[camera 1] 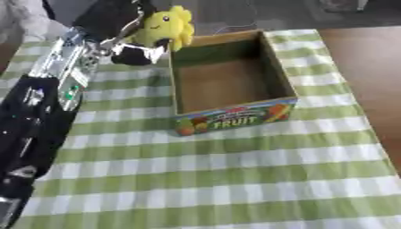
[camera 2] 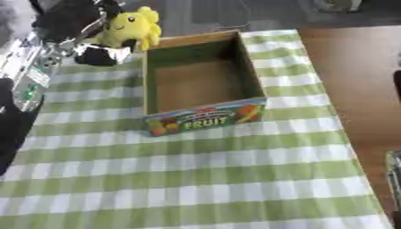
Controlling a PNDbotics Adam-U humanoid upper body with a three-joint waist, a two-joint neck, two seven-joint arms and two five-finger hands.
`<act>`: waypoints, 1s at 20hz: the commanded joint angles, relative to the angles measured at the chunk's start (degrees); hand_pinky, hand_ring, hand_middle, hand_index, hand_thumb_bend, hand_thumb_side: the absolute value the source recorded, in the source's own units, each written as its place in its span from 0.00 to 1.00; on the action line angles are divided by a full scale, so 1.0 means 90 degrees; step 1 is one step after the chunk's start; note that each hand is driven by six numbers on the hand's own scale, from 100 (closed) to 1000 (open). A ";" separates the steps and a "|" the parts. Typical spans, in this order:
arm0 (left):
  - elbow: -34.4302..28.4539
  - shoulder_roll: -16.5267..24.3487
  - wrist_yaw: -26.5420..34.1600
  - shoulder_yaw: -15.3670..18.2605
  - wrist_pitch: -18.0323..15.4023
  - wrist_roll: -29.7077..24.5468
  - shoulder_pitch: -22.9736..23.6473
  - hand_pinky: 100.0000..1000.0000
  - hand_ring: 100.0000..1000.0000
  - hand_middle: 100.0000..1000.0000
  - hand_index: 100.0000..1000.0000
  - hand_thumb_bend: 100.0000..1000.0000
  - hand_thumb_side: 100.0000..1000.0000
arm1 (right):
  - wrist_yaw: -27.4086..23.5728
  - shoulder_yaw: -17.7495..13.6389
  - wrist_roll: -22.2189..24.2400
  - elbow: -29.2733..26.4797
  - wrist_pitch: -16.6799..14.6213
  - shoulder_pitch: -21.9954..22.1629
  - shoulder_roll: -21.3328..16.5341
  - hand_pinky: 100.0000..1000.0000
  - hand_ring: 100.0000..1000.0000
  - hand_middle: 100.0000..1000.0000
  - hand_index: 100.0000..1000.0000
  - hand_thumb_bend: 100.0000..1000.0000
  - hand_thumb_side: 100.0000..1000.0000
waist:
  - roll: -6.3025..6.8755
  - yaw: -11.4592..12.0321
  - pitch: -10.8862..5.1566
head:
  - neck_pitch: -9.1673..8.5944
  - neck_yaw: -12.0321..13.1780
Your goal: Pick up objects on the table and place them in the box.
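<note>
left hand [camera 1: 134,48] fingers curled round yellow plush toy [camera 1: 166,26], beside box [camera 1: 227,118] far-left corner.

The surface [camera 1: 235,179] wears a green-and-white checked cloth [camera 1: 196,156]; bare brown wood shows at right. A box [camera 1: 227,80] sits far centre.

Twin head views, steeply down, both sharing box [camera 1: 227,78] and checked tablecloth [camera 1: 219,179].

The box [camera 1: 227,80] is set on the tablecloth [camera 1: 235,179] in the upper middle of the frame. At its upper left corner, a plush toy [camera 1: 166,26] is held by the left hand [camera 1: 129,44], just above the rim.
</note>
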 commanded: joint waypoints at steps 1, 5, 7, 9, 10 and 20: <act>0.0146 -0.0099 -0.0329 0.0137 0.0008 0.0243 -0.0268 0.70 0.64 0.44 0.64 0.00 0.49 | -0.0077 0.0014 0.0025 -0.0122 -0.0028 -0.0135 0.0012 0.78 0.87 0.50 0.81 0.00 0.51 | -0.0040 -0.0051 -0.0093 | -0.0012 0.0149; 0.0461 -0.0302 -0.0704 0.0228 -0.0051 0.0574 -0.0451 0.70 0.64 0.44 0.65 0.00 0.49 | -0.0119 0.0039 0.0057 -0.0122 -0.0048 -0.0225 0.0072 0.78 0.87 0.50 0.81 0.00 0.51 | -0.0069 -0.0178 -0.0040 | -0.0065 0.0347; 0.0633 -0.0391 -0.0896 0.0271 -0.0140 0.0763 -0.0534 0.70 0.63 0.43 0.65 0.00 0.49 | -0.0138 0.0045 0.0065 -0.0122 -0.0056 -0.0254 0.0094 0.78 0.87 0.50 0.81 0.00 0.51 | -0.0078 -0.0230 -0.0014 | -0.0080 0.0426; 0.0790 -0.0478 -0.1082 0.0300 -0.0256 0.0951 -0.0608 0.70 0.63 0.43 0.65 0.00 0.50 | -0.0167 0.0059 0.0077 -0.0122 -0.0072 -0.0279 0.0112 0.78 0.87 0.50 0.81 0.00 0.51 | -0.0085 -0.0263 0.0006 | -0.0081 0.0474; 0.0867 -0.0522 -0.1160 0.0318 -0.0335 0.1043 -0.0650 0.70 0.63 0.43 0.65 0.00 0.50 | -0.0180 0.0068 0.0088 -0.0122 -0.0080 -0.0296 0.0124 0.78 0.87 0.50 0.81 0.00 0.51 | -0.0088 -0.0276 0.0015 | -0.0087 0.0495; 0.1430 -0.0647 -0.1605 0.0155 -0.1307 0.2006 -0.0784 0.69 0.66 0.46 0.69 0.00 0.53 | -0.0250 0.0125 0.0169 -0.0122 -0.0099 -0.0389 0.0210 0.78 0.87 0.50 0.81 0.00 0.50 | -0.0115 -0.0357 0.0045 | -0.0168 0.0587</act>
